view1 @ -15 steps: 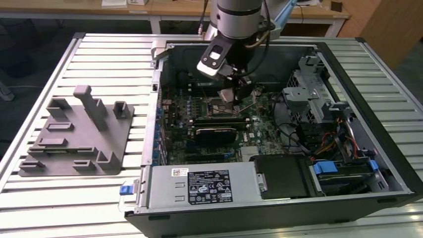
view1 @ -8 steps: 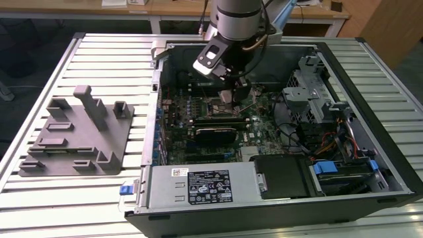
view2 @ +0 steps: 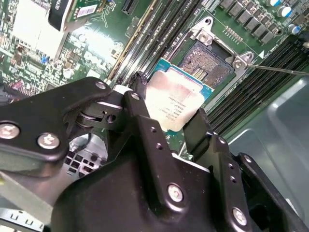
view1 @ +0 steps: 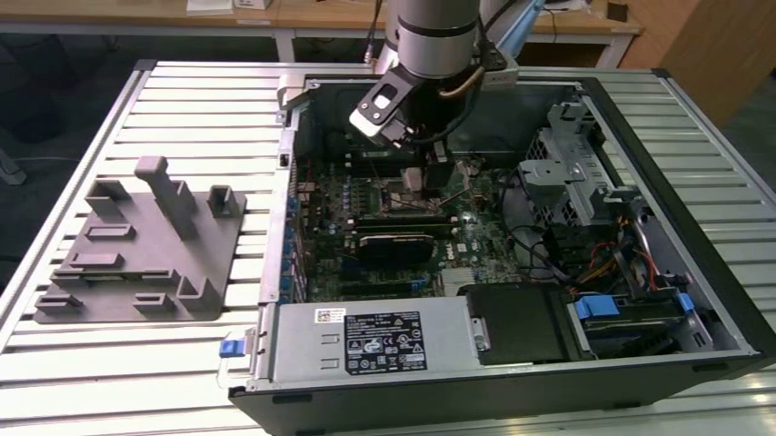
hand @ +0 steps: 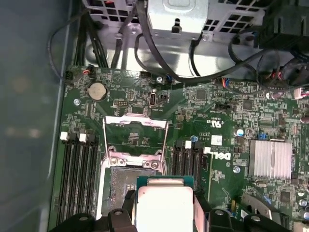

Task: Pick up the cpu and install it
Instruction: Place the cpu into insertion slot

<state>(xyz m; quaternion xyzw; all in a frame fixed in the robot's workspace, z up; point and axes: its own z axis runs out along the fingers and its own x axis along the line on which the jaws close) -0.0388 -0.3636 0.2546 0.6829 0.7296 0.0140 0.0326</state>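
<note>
Pincer [view2: 169, 113] clamps the cpu [view2: 179, 94] by opposite edges near the socket [view2: 207, 60]; likely light, stiff and fragile underneath, so edges suit.

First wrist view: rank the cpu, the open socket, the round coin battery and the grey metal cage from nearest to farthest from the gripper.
1. cpu, held in the gripper.
2. open socket, on the board right beside the cpu.
3. coin battery, beyond the socket's raised frame.
4. metal cage, past the board's far edge.
</note>
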